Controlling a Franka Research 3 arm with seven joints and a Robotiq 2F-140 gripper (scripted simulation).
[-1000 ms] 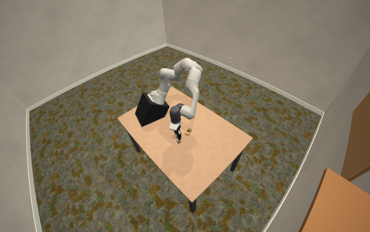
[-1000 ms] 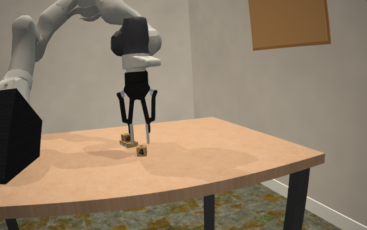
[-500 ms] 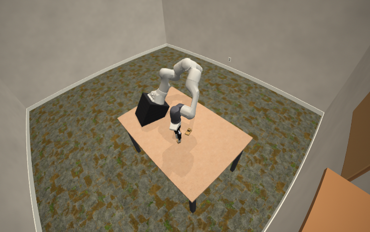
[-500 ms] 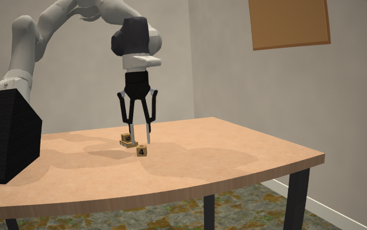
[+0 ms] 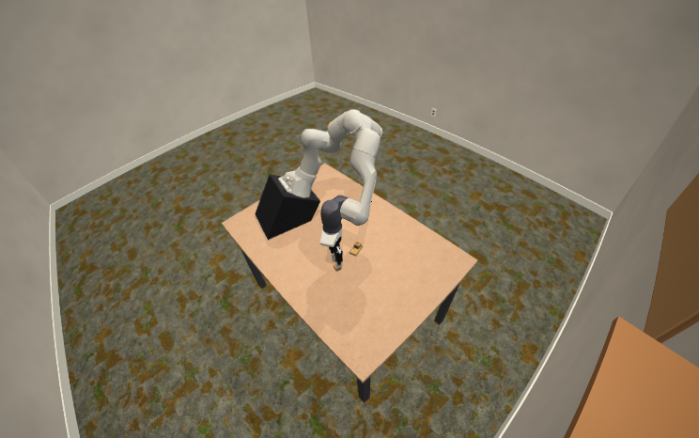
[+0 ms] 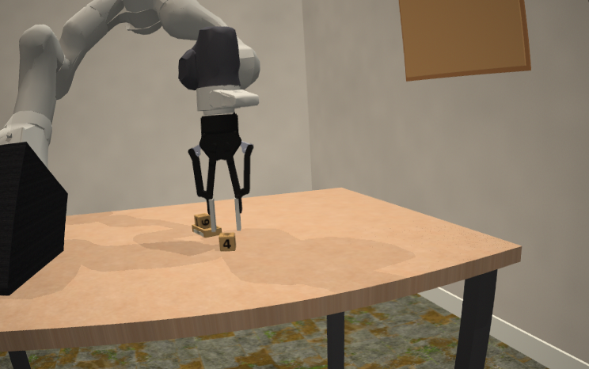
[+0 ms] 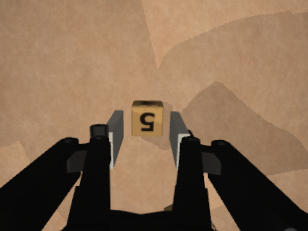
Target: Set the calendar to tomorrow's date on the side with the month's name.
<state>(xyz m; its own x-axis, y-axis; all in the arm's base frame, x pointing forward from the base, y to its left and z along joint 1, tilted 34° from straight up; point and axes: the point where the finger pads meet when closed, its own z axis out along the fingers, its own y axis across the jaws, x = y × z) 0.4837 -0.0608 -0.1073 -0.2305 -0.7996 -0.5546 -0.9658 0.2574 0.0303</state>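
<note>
Carpet and grey walls surround the table [image 5: 412, 268] [image 6: 304, 260] [image 7: 60, 59]; top view has loose cube [image 5: 337, 268] [image 6: 227, 241] [image 7: 147, 121] under claw [image 5: 338, 266] [image 6: 225, 230] [image 7: 146, 124], tray [image 5: 354, 251] [image 6: 211, 233] beside. Exterior: cube below parted, unloaded fingers, clear of table edges, 4 upright on its side; other cube [image 6: 202, 220] in tray shows 6. Wrist: tan cube, black 5 upside down on top, table either side.
</note>
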